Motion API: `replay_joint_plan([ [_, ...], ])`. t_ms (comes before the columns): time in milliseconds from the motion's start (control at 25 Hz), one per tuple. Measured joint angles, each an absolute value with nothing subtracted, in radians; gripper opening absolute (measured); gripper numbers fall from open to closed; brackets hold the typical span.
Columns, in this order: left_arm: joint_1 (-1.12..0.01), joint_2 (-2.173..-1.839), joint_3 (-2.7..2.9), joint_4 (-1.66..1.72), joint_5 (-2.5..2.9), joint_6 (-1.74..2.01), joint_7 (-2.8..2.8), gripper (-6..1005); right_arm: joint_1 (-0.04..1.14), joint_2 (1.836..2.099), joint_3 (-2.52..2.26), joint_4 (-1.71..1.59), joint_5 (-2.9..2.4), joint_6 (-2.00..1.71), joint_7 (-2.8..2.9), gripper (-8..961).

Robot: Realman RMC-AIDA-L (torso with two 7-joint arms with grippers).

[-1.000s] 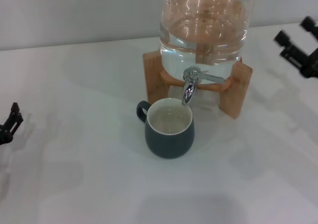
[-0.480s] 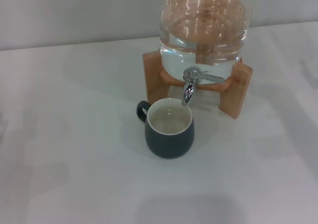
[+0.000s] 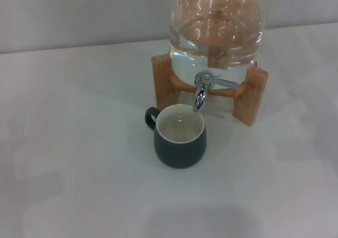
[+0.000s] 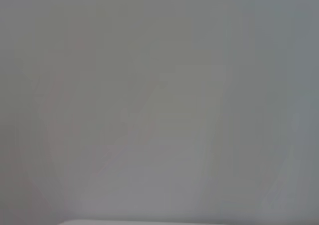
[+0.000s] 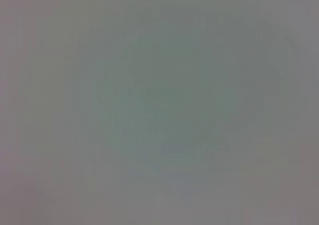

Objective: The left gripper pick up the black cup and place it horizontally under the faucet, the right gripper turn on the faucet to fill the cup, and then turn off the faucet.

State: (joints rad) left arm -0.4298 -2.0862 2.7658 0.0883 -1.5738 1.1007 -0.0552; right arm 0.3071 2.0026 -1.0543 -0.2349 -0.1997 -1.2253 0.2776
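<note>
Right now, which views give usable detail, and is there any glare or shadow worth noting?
Head view: usable; bright reflections on the large clear water jar and small chrome faucet, soft shadow beside the squat charcoal-black ceramic cup on the white table. Left wrist and right wrist views: featureless grey, nothing identifiable; neither end effector is visible in any view.

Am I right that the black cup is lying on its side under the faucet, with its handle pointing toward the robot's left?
Not quite: the head view shows the black cup standing upright, its open mouth facing up, not lying on its side. It does sit under the faucet, and its handle does point toward the robot's left.
</note>
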Motion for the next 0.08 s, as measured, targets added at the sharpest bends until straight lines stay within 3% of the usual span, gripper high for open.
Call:
replay_joint_plan([
  [80, -0.431, -2.085, 2.767, 0.088, -1.575, 1.108, -0.053, 886, 0.312, 2.003, -1.059, -0.233, -0.204, -1.211, 0.270, 868],
])
